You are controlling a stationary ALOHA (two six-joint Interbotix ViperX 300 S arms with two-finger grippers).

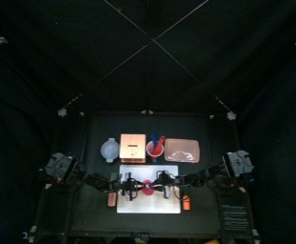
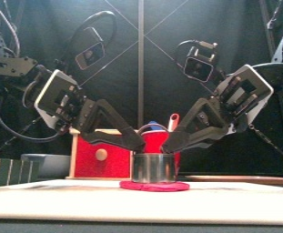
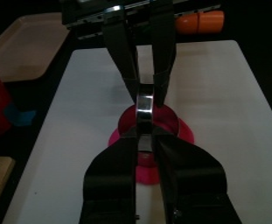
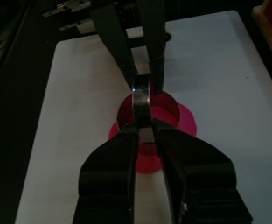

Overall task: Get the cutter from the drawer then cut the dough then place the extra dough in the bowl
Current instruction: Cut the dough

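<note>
Two risks stand out, as I judge it. If one arm bears down harder than the other, the cutter [image 2: 154,167] could tip and slice through only one side of the dough [image 2: 155,186]. If the metal handle slides in such a narrow pinch, the ring could skid across the white cutting board [image 3: 219,105] and smear the disc. The tips of the two arms also meet almost nose to nose over the cutter, so a small drift could knock them together. On lifting, the dough may cling inside the ring and come up with it. The left gripper [image 3: 146,131] has its jaws drawn almost together, clamping the cutter at its 9 o'clock side. The right gripper [image 4: 144,118] is pinched just as tightly on the 3 o'clock side. The cutter stands upright on the red dough, which lies flat at the middle of the board. The blue-grey bowl [image 1: 109,149] waits behind at about 10 o'clock, well apart.
</note>
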